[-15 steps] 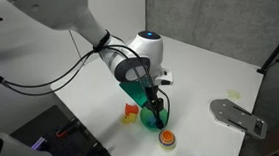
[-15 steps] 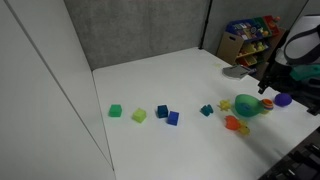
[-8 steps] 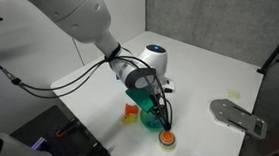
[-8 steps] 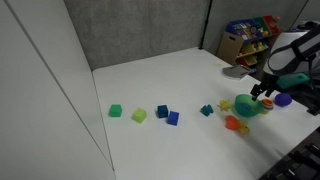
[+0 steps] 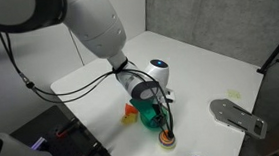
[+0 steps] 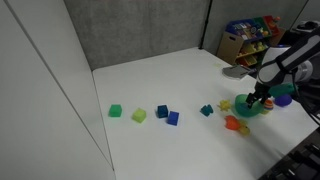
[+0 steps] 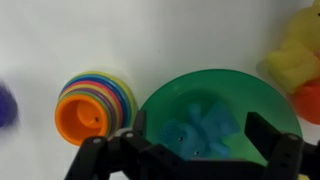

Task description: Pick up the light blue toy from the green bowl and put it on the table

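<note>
Two dark fingers (image 7: 108, 158) of the gripper (image 7: 190, 160) are showing along the bottom edge of the wrist view, with the jaws standing apart and gripping nothing. Between them the light blue toy (image 7: 200, 130) is lying inside the green bowl (image 7: 160, 95), low in the centre of the frame. Just left of the bowl a rainbow-ringed orange toy (image 7: 92, 108) is sitting on the table (image 7: 150, 30), and a yellow toy (image 7: 298, 50) is peeking in at the upper right.

In an exterior view the white arm (image 5: 101, 36) is bending down over the bowl, and a grey metal plate (image 5: 238, 115) is lying at the lower right. In an exterior view, well apart from the bowl toward mid-frame, two dark blue blocks (image 6: 167, 115), a yellow-green block (image 6: 138, 115) and a green block (image 6: 115, 111) are sitting in a loose row. Beyond the table's far corner, a shelf of toys (image 6: 250, 38) is standing at the upper right.
</note>
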Action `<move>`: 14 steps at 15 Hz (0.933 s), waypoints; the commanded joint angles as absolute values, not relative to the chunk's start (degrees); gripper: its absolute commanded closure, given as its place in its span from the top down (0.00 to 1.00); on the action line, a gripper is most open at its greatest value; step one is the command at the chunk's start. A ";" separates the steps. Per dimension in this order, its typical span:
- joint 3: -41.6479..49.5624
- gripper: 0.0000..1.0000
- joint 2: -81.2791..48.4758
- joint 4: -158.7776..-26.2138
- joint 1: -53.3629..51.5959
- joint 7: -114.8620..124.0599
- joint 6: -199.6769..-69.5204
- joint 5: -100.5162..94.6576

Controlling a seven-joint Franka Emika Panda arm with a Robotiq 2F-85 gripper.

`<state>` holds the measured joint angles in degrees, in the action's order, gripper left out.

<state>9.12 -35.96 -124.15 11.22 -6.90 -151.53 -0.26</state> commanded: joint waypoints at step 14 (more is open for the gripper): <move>7.28 1.00 -44.81 -119.98 11.13 -5.71 -160.32 -0.67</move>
